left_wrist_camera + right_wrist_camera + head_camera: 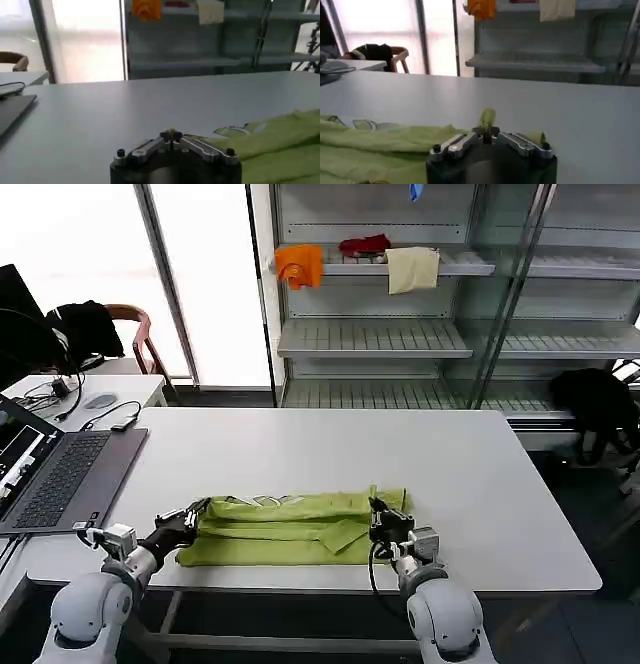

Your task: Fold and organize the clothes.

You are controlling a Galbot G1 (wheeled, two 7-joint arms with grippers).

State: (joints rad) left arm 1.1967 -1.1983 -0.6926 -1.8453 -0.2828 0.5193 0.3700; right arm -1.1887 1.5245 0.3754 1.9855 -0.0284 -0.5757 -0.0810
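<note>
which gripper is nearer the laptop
Left. The left gripper is at the T-shirt's end on the laptop's side; the right gripper is at the shirt's far end.

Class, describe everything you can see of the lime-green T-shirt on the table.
The T-shirt is thin, soft lime-green fabric, folded lengthwise into a long, rumpled band near the front edge of the white table. Layered folds and a loose flap show on top. The left gripper is at its left end, and the right gripper at its right end, where a small tuft of fabric sticks up between its fingers in the right wrist view.
</note>
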